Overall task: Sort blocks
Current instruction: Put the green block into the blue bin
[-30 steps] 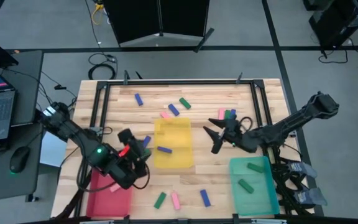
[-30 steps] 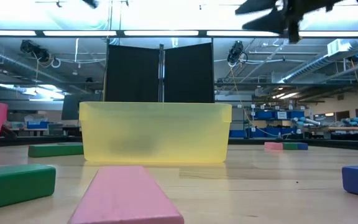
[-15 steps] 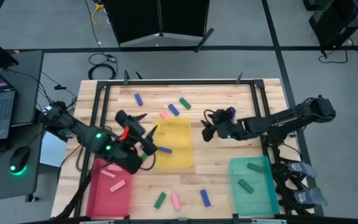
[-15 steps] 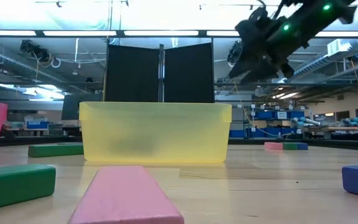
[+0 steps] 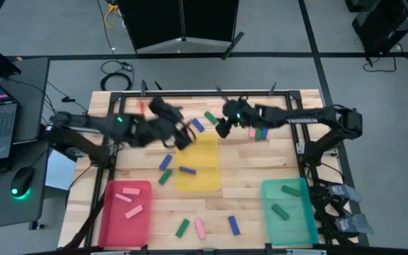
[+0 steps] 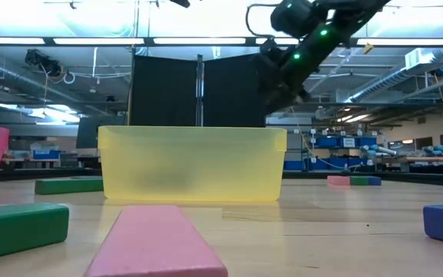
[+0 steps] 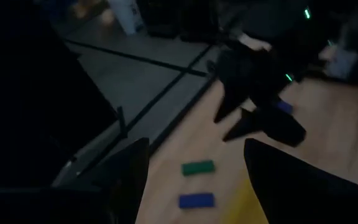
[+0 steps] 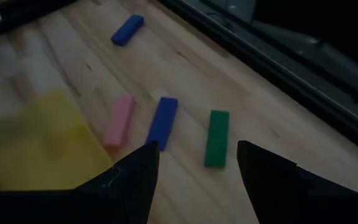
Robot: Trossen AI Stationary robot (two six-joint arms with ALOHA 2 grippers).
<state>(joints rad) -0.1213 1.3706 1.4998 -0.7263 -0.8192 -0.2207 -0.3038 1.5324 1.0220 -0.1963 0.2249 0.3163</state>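
Observation:
Small pink, green and blue blocks lie scattered on the wooden table. A green block point(image 8: 216, 137), a blue one point(image 8: 163, 122) and a pink one point(image 8: 119, 119) lie flat behind the yellow tray point(image 5: 197, 163). My right gripper point(image 5: 222, 127) hangs open above them, holding nothing. My left gripper point(image 5: 180, 134) hovers open over the tray's far left corner; its wrist view shows the green block point(image 7: 197, 167) and the blue block point(image 7: 196, 200) below. One blue block point(image 5: 187, 170) lies in the yellow tray. Three pink blocks sit in the red tray point(image 5: 108, 219) and two green in the teal tray point(image 5: 307, 219).
A pink, green and blue cluster point(image 5: 257, 132) lies right of my right gripper. A blue block point(image 5: 166, 162) and a green one point(image 5: 164, 176) lie left of the yellow tray. Green, pink and blue blocks point(image 5: 200, 228) lie near the front edge. A black frame point(image 5: 204, 93) borders the table.
My left gripper has risen from beside the red tray and swung toward the far edge and right, to the yellow tray's far left corner. My right gripper has swept from right of the yellow tray toward the table's left and far edge, over the blocks behind it.

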